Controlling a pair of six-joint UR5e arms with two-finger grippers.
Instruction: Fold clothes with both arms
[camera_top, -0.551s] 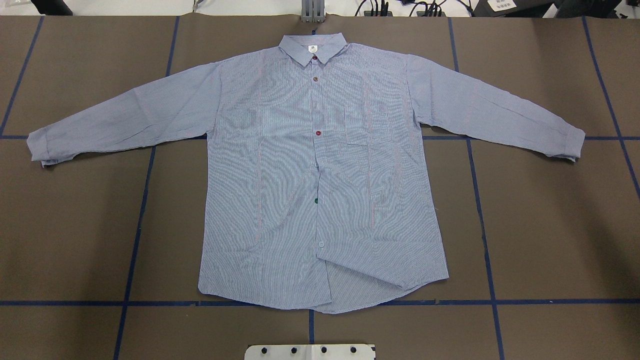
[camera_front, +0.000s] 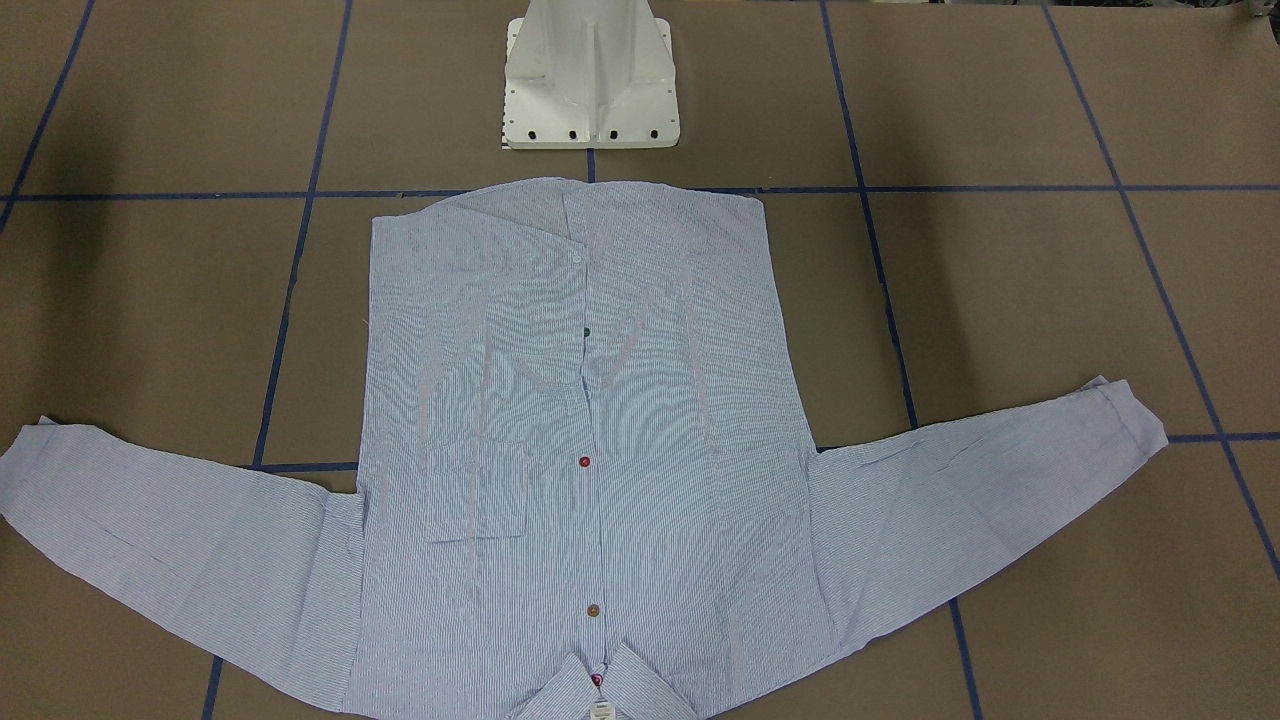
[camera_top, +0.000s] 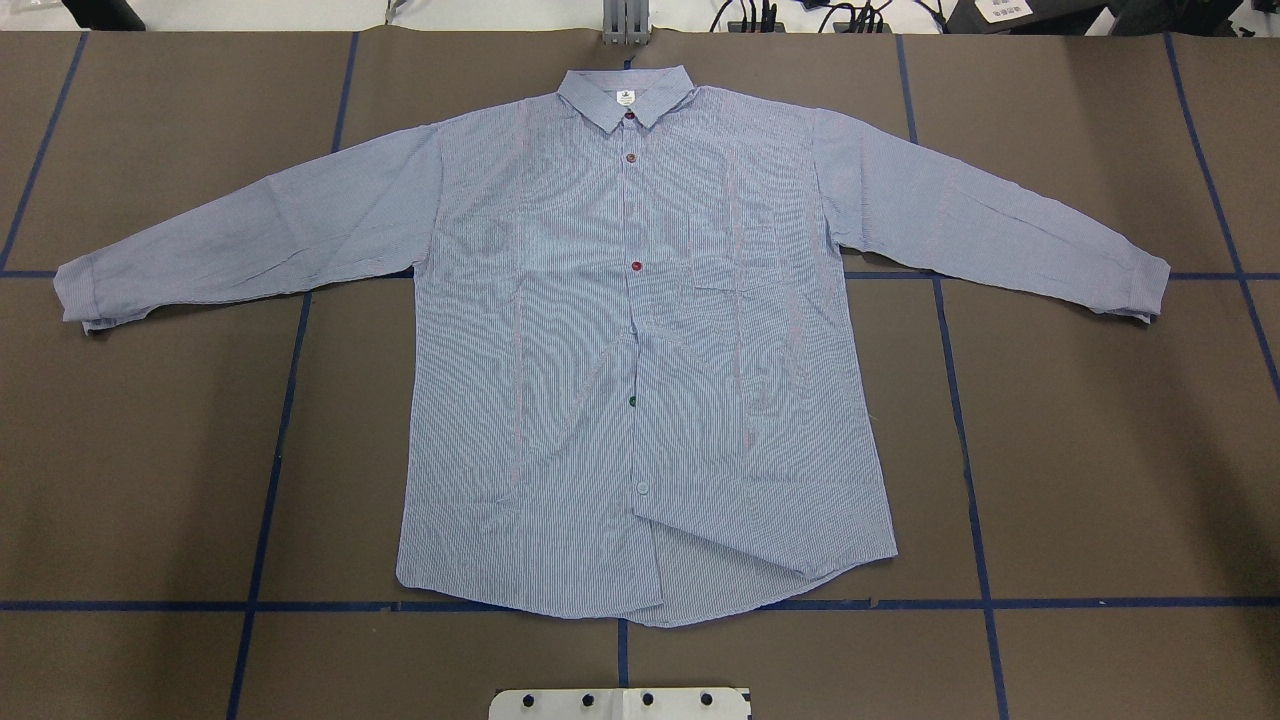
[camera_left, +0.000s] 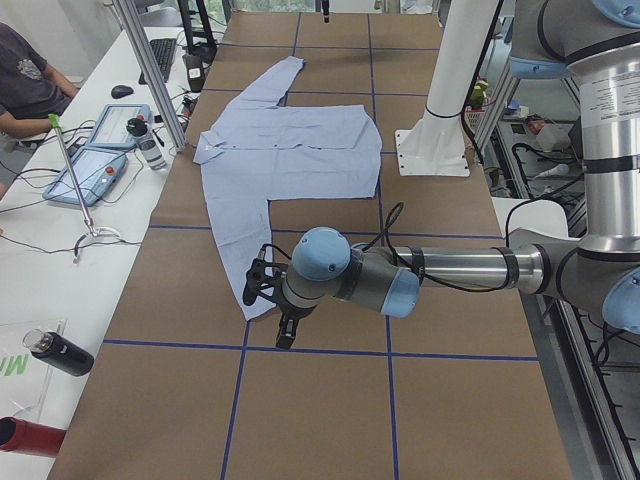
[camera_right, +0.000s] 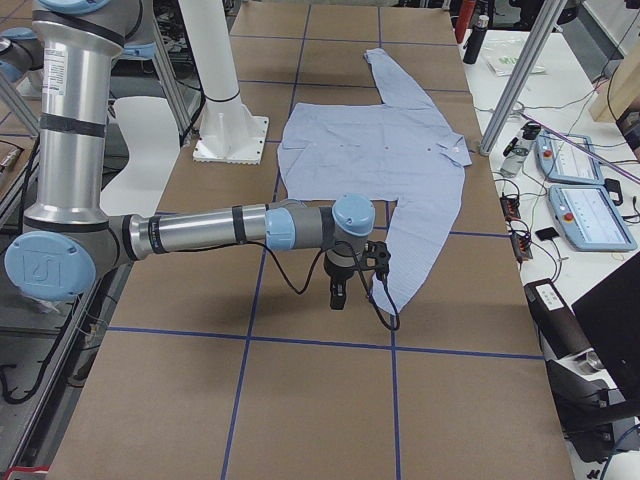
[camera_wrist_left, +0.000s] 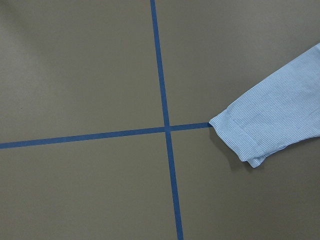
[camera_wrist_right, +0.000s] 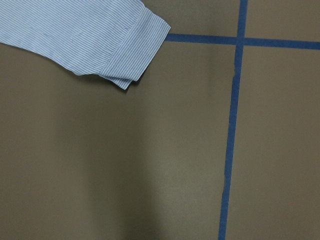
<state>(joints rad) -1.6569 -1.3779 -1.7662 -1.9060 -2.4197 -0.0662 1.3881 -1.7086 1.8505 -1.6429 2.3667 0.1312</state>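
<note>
spreading across the overhead frame, the brown paper-covered table (camera_top: 1100, 450), marked into squares by blue tape lines (camera_top: 283, 400), carries the shirt (camera_top: 560, 400) flat and face up at frame centre. its collar (camera_top: 625, 95) points to the top edge, its hem to the bottom, and its sleeves reach toward the left and right edges.

each sleeve end lies near a hand. in the left side view the left hand (camera_left: 286, 338) hangs just beside the near cuff (camera_left: 250, 303), at lower centre of the frame. in the right side view the right hand (camera_right: 338, 297) hangs close to the other cuff (camera_right: 398, 290), at frame centre. neither clearly touches cloth.

the shirt is thin woven cloth in fine light blue and white stripes, lightly creased. the front panel at the lower right of the hem is turned over in a slanting fold.

the left arm (camera_left: 460, 268) and right arm (camera_right: 200, 232), silver tubes with light blue caps, each stretch level and low over the table, wrists bent so the black hands point down. whether the fingers are apart or together cannot be told.

the cuffs are doubled bands with rounded corners. a square chest pocket (camera_top: 740, 260) sits right of the placket, with red, brown, green and white buttons (camera_top: 636, 266) and a small white neck label (camera_top: 624, 98).
</note>
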